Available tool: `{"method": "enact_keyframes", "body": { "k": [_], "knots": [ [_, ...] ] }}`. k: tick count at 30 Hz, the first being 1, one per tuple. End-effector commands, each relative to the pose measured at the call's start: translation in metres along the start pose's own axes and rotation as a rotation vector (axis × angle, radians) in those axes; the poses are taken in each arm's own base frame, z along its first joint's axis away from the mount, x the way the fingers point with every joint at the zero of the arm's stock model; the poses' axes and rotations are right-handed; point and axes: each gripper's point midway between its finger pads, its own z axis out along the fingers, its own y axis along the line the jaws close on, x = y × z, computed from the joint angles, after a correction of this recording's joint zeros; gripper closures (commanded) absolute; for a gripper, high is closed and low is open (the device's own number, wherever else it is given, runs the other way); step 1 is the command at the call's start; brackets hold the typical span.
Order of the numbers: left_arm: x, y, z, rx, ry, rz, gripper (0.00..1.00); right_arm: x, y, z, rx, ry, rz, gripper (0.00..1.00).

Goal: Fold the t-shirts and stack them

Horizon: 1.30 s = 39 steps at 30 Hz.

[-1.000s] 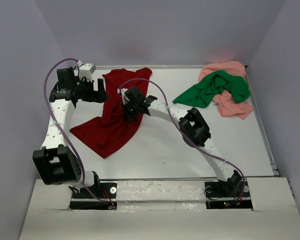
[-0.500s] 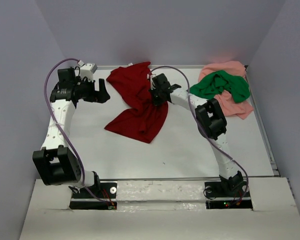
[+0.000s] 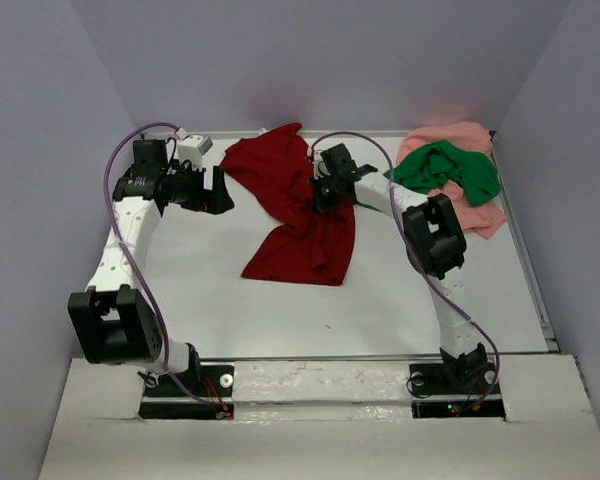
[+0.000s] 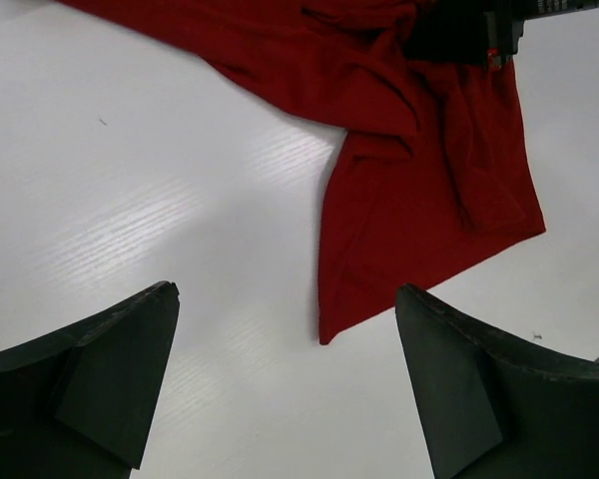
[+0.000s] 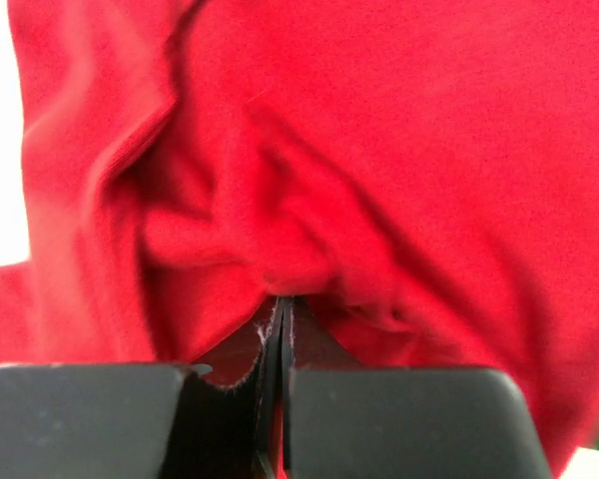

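Dragged dark red t-shirt from 9 o'clock toward 12 on table, bunching it. Right gripper clamped shut on its folds; left gripper wide open, empty. Flattening needed before folding.

left arm: reaches far left | left gripper: jaws wide apart, pointing right | right arm: stretched far, toward centre | right gripper: jaws pinched tight on dark red t-shirt
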Motion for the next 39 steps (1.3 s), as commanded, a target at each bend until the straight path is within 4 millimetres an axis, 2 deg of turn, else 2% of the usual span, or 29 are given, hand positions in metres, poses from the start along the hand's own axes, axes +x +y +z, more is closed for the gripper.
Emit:
{"method": "enact_keyframes", "body": {
  "k": [1,4,6,8,9,11,12,13,14,15,16,18,19,20,21,22,23,25,28,31,32,33,34,35,38,39],
  "knots": [
    [0.008,-0.015,0.003,0.099,0.070,0.018,0.01,0.005,0.065,-0.020,-0.206,0.054,-0.015,1.00],
    [0.008,-0.007,0.018,0.070,0.071,0.019,0.01,0.005,0.083,-0.026,-0.259,0.056,-0.067,1.00],
    [0.004,0.004,0.033,0.048,0.066,0.016,0.01,0.000,0.095,-0.035,-0.327,0.044,-0.080,0.89],
    [-0.008,-0.004,0.049,0.066,0.051,0.044,0.01,-0.009,0.105,-0.051,-0.364,0.020,-0.083,0.80],
    [-0.006,-0.006,0.064,0.079,0.074,0.031,0.01,-0.010,0.114,-0.057,-0.390,0.017,-0.092,0.78],
    [-0.025,-0.006,0.077,0.063,0.042,0.053,0.01,-0.015,0.117,-0.072,-0.390,-0.006,-0.095,0.78],
    [-0.024,-0.011,0.093,0.073,0.056,0.048,0.01,-0.017,0.120,-0.079,-0.406,-0.013,-0.100,0.78],
    [-0.041,-0.009,0.099,0.044,0.018,0.066,0.01,-0.015,0.127,-0.088,-0.418,-0.015,-0.103,0.80],
    [-0.045,-0.010,0.106,0.049,0.016,0.063,0.01,-0.019,0.130,-0.094,-0.423,-0.028,-0.106,0.85],
    [-0.041,-0.007,0.121,0.056,0.040,0.048,0.01,-0.013,0.131,-0.095,-0.439,-0.015,-0.100,0.97],
    [-0.054,-0.013,0.126,0.063,0.020,0.047,0.01,-0.007,0.138,-0.099,-0.454,-0.002,-0.094,1.00],
    [-0.051,-0.013,0.144,0.079,0.045,0.028,0.01,0.000,0.142,-0.105,-0.485,0.017,-0.081,1.00],
    [-0.057,-0.015,0.148,0.075,0.038,0.027,0.01,0.005,0.144,-0.107,-0.499,0.026,-0.080,0.99],
    [-0.058,-0.014,0.153,0.060,0.035,0.027,0.01,0.008,0.145,-0.110,-0.507,0.030,-0.083,0.92],
    [-0.058,-0.013,0.157,0.056,0.036,0.026,0.01,0.006,0.149,-0.121,-0.524,0.014,-0.096,0.79],
    [-0.056,-0.013,0.163,0.052,0.039,0.025,0.01,0.013,0.148,-0.123,-0.530,0.025,-0.100,0.71],
    [-0.054,-0.005,0.168,0.000,0.044,0.004,0.01,0.010,0.150,-0.133,-0.531,0.005,-0.117,0.58],
    [-0.049,0.001,0.173,-0.023,0.062,-0.015,0.01,0.013,0.149,-0.139,-0.524,0.001,-0.126,0.45],
    [-0.040,0.017,0.181,-0.103,0.087,-0.050,0.01,0.008,0.152,-0.157,-0.531,-0.037,-0.156,0.34],
    [-0.034,0.033,0.187,-0.177,0.101,-0.055,0.01,0.008,0.157,-0.173,-0.559,-0.056,-0.172,0.33],
    [-0.036,0.033,0.189,-0.178,0.094,-0.050,0.01,0.008,0.160,-0.178,-0.571,-0.063,-0.183,0.34],
    [-0.035,0.036,0.192,-0.183,0.094,-0.056,0.01,0.009,0.163,-0.183,-0.590,-0.067,-0.188,0.52],
    [-0.041,0.037,0.193,-0.189,0.080,-0.052,0.01,0.006,0.165,-0.192,-0.596,-0.085,-0.198,0.73],
    [-0.042,0.039,0.195,-0.197,0.078,-0.051,0.02,0.008,0.164,-0.194,-0.592,-0.084,-0.192,1.00],
    [-0.046,0.045,0.205,-0.211,0.073,-0.049,0.10,0.008,0.166,-0.202,-0.599,-0.103,-0.209,1.00],
    [-0.041,0.047,0.212,-0.211,0.083,-0.081,0.13,0.008,0.166,-0.206,-0.594,-0.113,-0.214,1.00]
  ]
}}
